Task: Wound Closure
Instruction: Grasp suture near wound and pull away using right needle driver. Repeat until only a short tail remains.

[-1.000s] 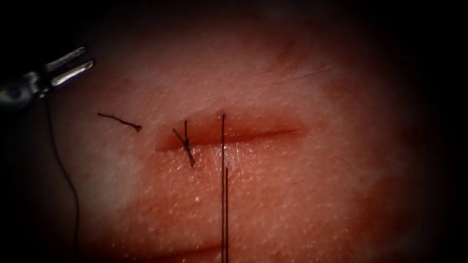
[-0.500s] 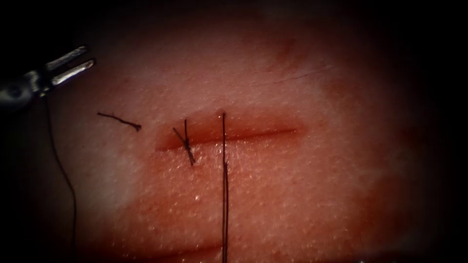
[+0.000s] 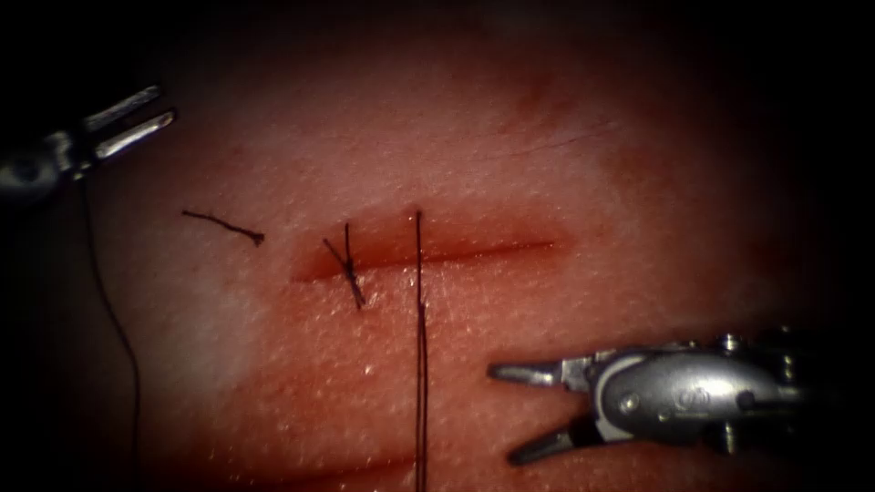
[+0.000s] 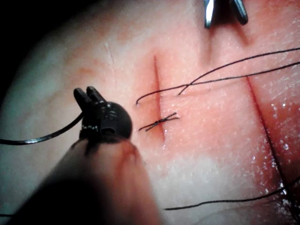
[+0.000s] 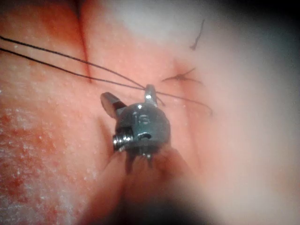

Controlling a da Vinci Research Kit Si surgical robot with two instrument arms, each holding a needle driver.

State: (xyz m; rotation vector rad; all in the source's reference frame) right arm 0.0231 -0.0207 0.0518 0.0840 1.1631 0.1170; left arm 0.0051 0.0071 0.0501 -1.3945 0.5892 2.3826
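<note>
The thread (image 3: 419,364), fine, limp and likely slippery, crosses the cut (image 3: 428,256) (knot (image 3: 348,269) at its left), best pinched low beside the right tool (image 3: 515,410), wide open and empty; the left tool (image 3: 137,118), slightly apart, seemingly holds the needle.

Light is pooling mid-frame on the tissue (image 3: 547,182) in the endoscope view, edges falling into dark vignette. Glare is glinting off the right tool (image 3: 512,412). Wrist-view shafts are blurring close up.
</note>
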